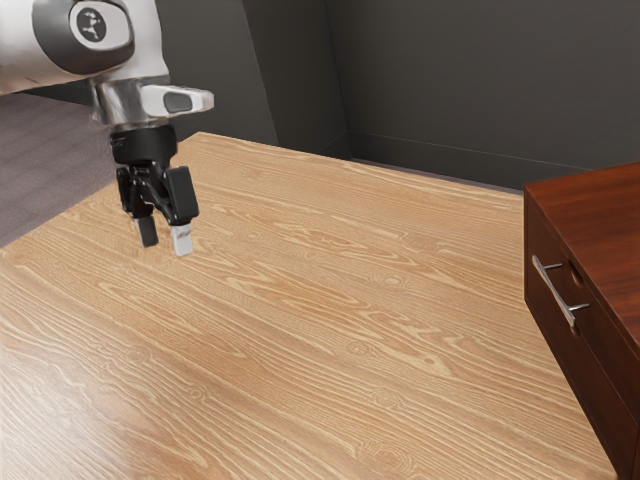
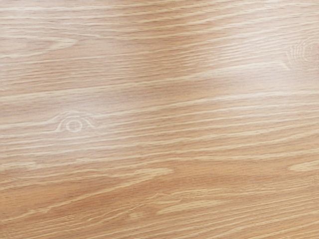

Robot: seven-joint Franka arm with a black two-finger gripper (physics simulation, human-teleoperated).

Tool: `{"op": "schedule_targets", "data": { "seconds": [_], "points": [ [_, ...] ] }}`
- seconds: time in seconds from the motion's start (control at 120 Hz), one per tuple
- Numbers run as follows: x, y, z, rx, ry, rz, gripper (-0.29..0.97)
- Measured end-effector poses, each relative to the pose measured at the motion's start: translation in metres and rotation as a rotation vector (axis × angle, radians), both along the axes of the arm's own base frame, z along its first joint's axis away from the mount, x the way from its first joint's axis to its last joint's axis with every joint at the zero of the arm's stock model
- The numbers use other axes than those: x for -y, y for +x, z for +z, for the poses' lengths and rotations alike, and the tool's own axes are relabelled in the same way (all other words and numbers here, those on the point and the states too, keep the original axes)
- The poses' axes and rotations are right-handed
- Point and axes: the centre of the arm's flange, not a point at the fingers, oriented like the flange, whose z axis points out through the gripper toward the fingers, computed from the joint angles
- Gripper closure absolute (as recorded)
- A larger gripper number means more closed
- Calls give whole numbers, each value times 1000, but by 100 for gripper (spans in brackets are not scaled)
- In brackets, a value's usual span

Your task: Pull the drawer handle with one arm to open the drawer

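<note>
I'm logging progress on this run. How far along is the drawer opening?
Done: nothing yet; the drawer front sits flush with its cabinet, apparently shut. In hand: the tool hangs open over the table at the exterior view's left, far from the handle, holding nothing. Left: reach the handle, close on it, and pull the drawer out.
</note>
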Motion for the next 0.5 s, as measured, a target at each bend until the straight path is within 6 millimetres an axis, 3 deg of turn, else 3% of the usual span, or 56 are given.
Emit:
{"op": "schedule_targets", "data": {
  "seconds": [0.15, 0.183, 0.242, 0.3, 0.4, 0.45, 0.5],
  "points": [
    [-6, 21, 12, 206, 1, -102, 0],
    [-5, 8, 41, 288, 7, -129, 0],
    [-2, -28, 110, 468, 20, -177, 0],
    [2, -44, 140, 568, 10, -248, 0],
    [-3, -39, 129, 560, 52, -370, 0],
    [-5, -29, 119, 546, 63, -451, 0],
    [7, -11, 103, 531, 42, -552, 0]
  ]
}}
